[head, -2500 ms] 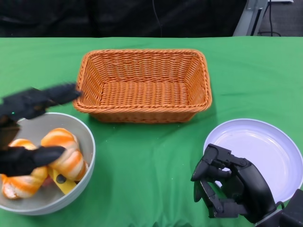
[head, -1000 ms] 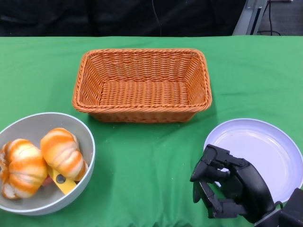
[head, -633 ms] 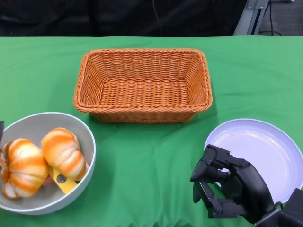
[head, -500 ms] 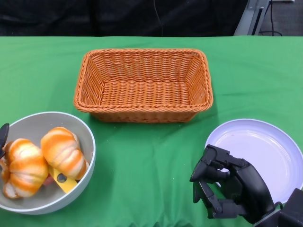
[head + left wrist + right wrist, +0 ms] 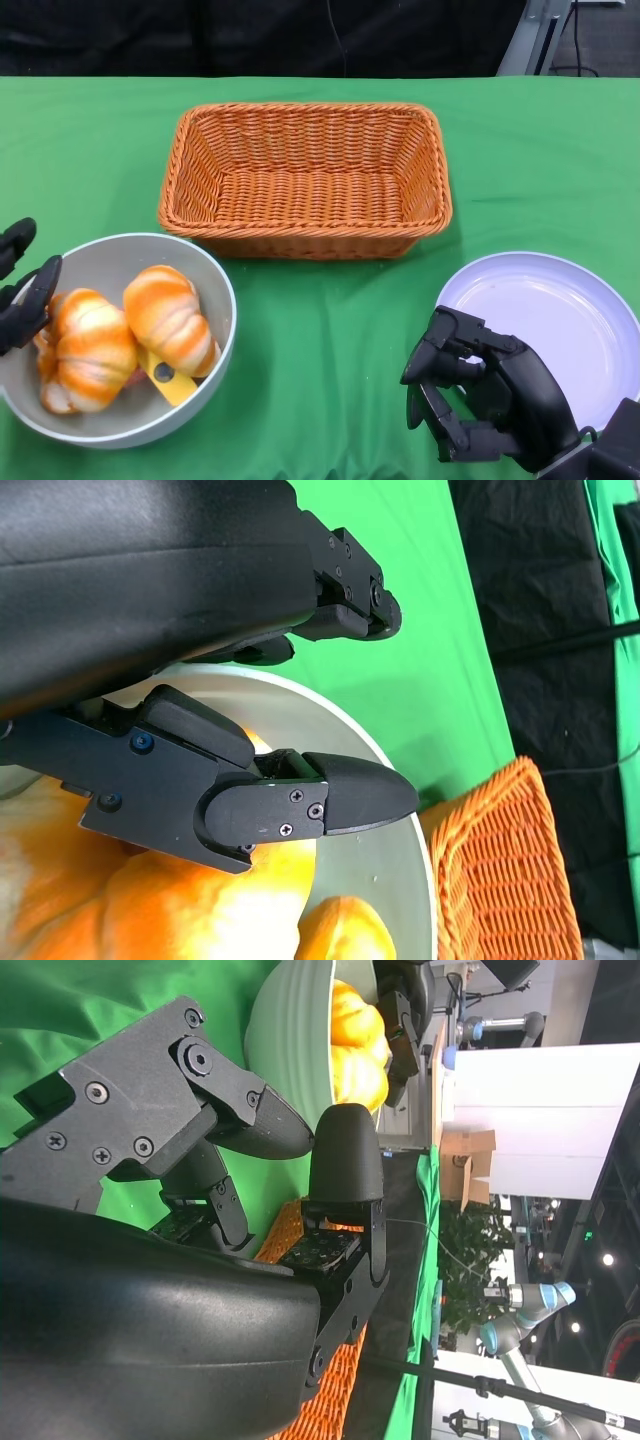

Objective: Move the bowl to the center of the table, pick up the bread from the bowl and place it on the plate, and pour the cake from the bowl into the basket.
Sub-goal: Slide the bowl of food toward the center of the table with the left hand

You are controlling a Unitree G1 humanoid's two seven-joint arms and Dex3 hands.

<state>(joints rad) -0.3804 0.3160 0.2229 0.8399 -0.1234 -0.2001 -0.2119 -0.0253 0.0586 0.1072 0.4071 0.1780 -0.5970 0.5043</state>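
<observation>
The grey bowl (image 5: 207,285) stands at the table's front left. It holds two orange-and-white striped breads (image 5: 168,318) and a yellow piece of cake (image 5: 172,380) under them. My left hand (image 5: 22,290) is at the bowl's left rim. In the left wrist view one finger (image 5: 340,795) lies inside the bowl (image 5: 380,850) above the bread (image 5: 200,910), the others outside the rim. My right hand (image 5: 485,400) rests at the front right with nothing in it, fingers bent and nearly closed, beside the white plate (image 5: 560,320). The wicker basket (image 5: 305,180) stands empty at the back centre.
Green cloth covers the table, and a bare strip of it lies between the bowl and the plate. The basket's front wall (image 5: 300,243) is close behind the bowl's far rim. Black backdrop lies beyond the table's far edge.
The left hand drew away from the bowl, then came back to its left rim. The bowl with its breads has since slid to the right. The right hand has stayed still.
</observation>
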